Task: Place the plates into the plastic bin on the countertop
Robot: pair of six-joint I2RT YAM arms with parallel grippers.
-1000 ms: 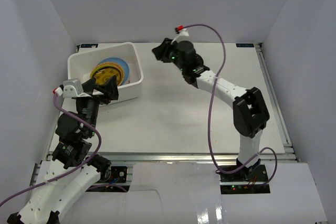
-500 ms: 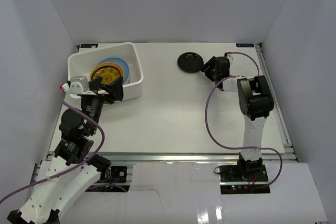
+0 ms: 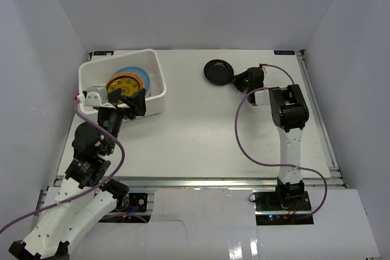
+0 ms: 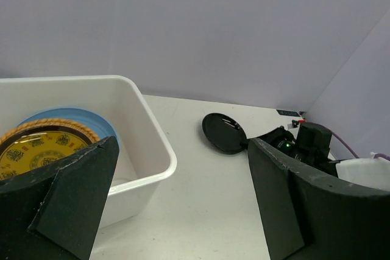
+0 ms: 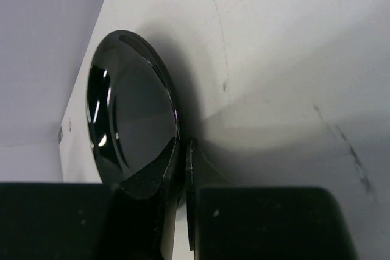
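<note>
A white rectangular plastic bin (image 3: 152,103) sits on the far left of the flat white worktop (image 3: 201,132). Inside it lies a round light blue plate (image 3: 139,73). A yellow round plate with a dark pattern (image 3: 124,83) rests on top of it, shifted toward the near-left side of the bin. The left wrist view shows the same stack, with the blue plate (image 4: 67,117) peeking out behind the patterned plate (image 4: 36,147) and the bin wall (image 4: 149,144) to their right.

The left arm (image 3: 91,144) reaches up to the bin's near wall. The left jaws are released, spread wide with nothing between them.

A glossy black round plate (image 3: 217,71) is outside the bin, at the far side of the worktop, right of centre and well apart from the bin. The right arm (image 3: 286,114) stretches toward it from the right. The right jaws are clenched on the plate's right-hand rim. In the right wrist view the two fingers sit almost together, pinching the edge of the black plate (image 5: 131,114). Whether the plate lies flat on the worktop or is lifted slightly cannot be told.

A purple cable (image 3: 239,141) loops along the right arm.
</note>
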